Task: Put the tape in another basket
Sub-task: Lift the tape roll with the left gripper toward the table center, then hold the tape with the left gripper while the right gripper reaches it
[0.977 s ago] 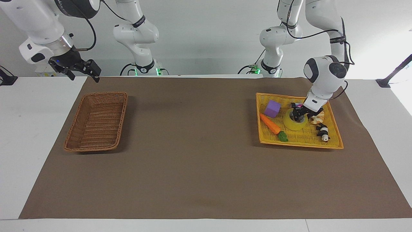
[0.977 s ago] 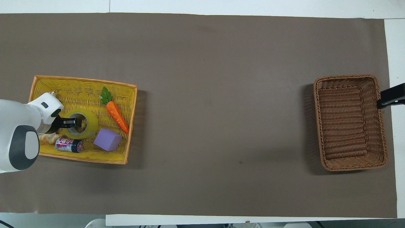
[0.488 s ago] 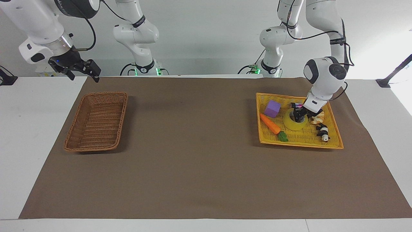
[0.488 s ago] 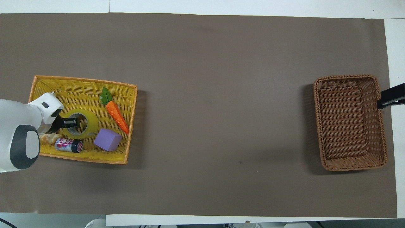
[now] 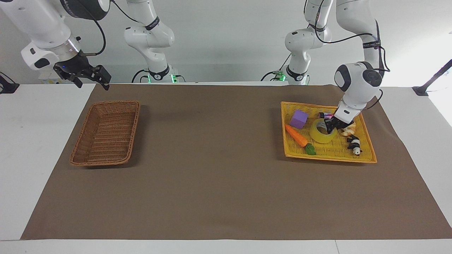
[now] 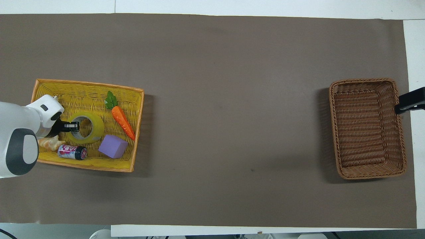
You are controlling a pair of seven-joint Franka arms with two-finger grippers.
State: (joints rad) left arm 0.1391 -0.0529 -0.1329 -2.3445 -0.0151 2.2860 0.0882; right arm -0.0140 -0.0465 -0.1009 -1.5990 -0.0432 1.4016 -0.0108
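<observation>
So the yellow tape roll sits in the bright yellow basket at the left arm's end of the surface, tipped up a bit on one side, with its grey-white core facing up. The left hand is down in that basket and clenched on the roll's wall, one finger inside the core hole and the other outside on the side toward the left arm's end.

Packed around the tape in the same basket: a purple cube and a toy carrot with a green leaf on the side toward the middle of the surface, the cube nearer to the robots than the carrot. A small can lies on its side nearer to the robots than the tape, and a tan bread-looking thing is just beside the can, partly under the left arm. There's also a small black and white figure in the facing view; I can't tell what it is.

The brown wicker basket is well apart, at the right arm's end of the brown mat, with nothing in it. The right hand waits up in the air near that basket's end, over the mat's edge, fingers spread, holding nothing.
</observation>
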